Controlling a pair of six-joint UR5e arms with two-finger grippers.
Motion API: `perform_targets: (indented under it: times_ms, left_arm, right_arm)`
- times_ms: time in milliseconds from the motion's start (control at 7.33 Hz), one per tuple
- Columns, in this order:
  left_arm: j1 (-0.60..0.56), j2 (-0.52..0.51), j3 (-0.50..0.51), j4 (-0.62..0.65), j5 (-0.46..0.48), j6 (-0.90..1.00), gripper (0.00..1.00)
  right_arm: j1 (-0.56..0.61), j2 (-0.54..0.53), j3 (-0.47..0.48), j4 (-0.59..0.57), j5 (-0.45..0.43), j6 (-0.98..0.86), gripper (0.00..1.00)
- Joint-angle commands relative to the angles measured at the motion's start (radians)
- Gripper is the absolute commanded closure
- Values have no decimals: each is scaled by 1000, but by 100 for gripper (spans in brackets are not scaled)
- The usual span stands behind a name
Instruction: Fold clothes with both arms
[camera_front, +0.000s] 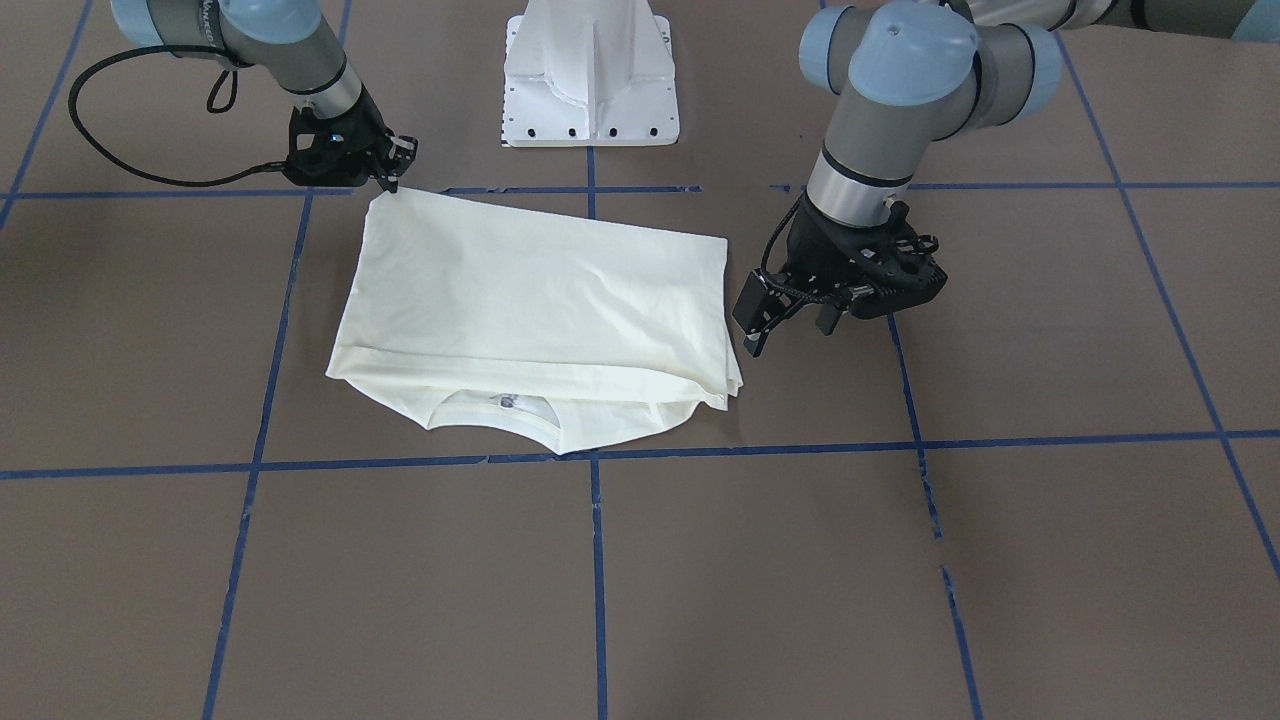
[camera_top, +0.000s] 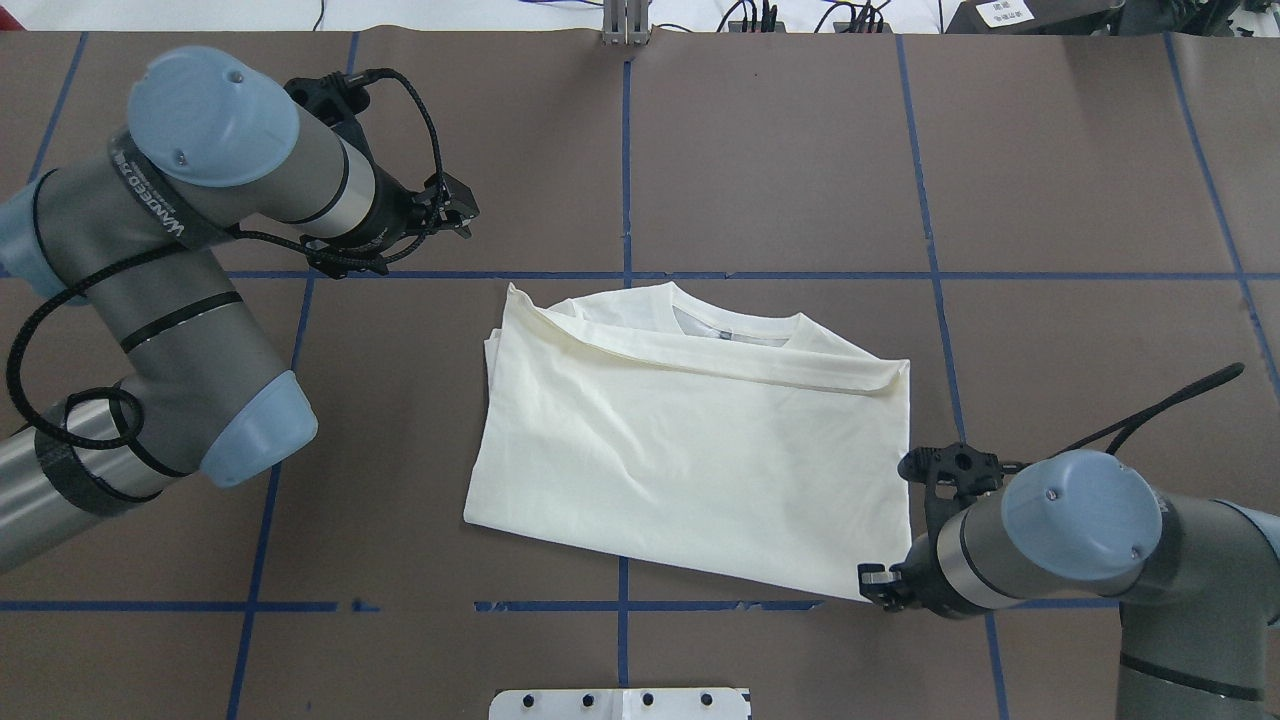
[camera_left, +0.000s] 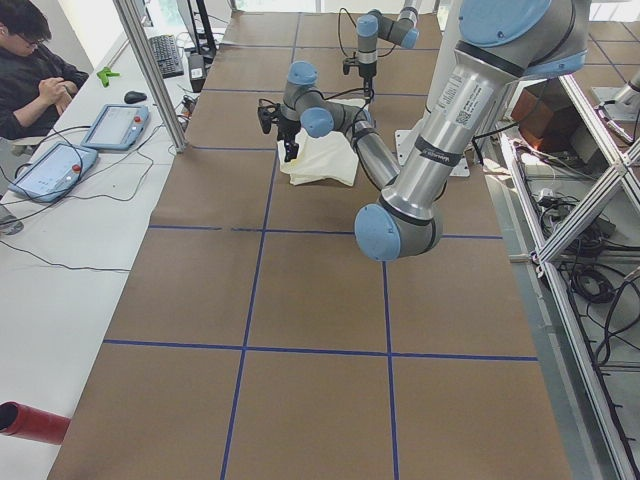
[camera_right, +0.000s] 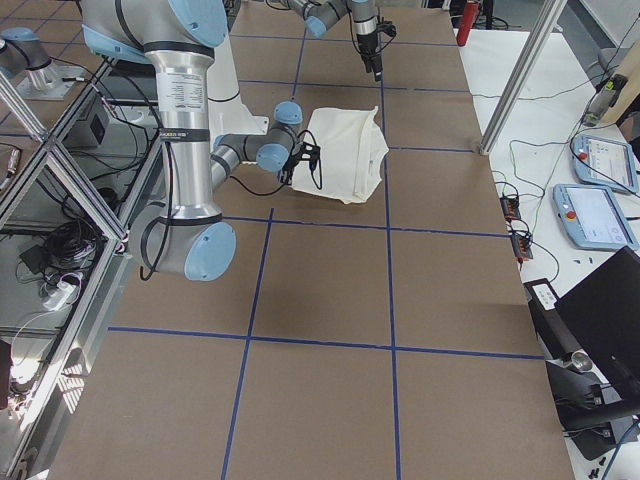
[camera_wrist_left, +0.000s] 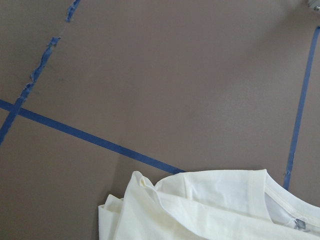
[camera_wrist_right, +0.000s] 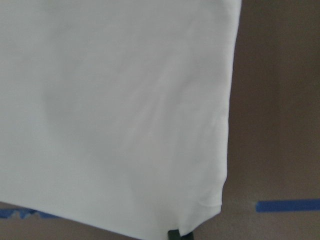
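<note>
The cream shirt (camera_front: 530, 290) lies folded on the brown table with its plain back up and its collar (camera_top: 735, 325) showing at the far edge; the print is hidden. It also shows in the left wrist view (camera_wrist_left: 200, 210) and fills the right wrist view (camera_wrist_right: 115, 100). My right gripper (camera_front: 392, 183) is low at the shirt's near corner on my right, and its fingers look pinched on that corner (camera_top: 866, 596). My left gripper (camera_front: 790, 322) is open and empty. It hovers just off the shirt's left edge, apart from the cloth; the overhead view (camera_top: 462, 208) shows it too.
The white pedestal base (camera_front: 590, 80) stands at the robot's edge of the table. Blue tape lines (camera_front: 595, 560) cross the brown surface. An operator (camera_left: 30, 70) sits at a side bench with tablets, beyond the table's far edge.
</note>
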Motion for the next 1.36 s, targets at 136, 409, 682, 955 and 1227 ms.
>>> perform_targets:
  times_ms: [136, 409, 682, 955, 1227]
  left_arm:
    - [5, 1, -1, 0, 3, -3, 0]
    - [16, 1, 1, -2, -4, -6, 0]
    - [114, 67, -31, -73, -3, -149, 1]
    - [259, 102, -86, -98, 12, -373, 6]
    - [400, 102, -94, -88, 112, -527, 9]
  right_arm:
    - [-104, -79, 64, 0, 80, 0, 56]
    - [-121, -63, 71, 2, 53, 2, 0]
    - [-43, -14, 105, 3, -24, 92, 0]
    - [73, 42, 104, 3, -27, 91, 0]
    - [132, 74, 96, 3, -29, 80, 0]
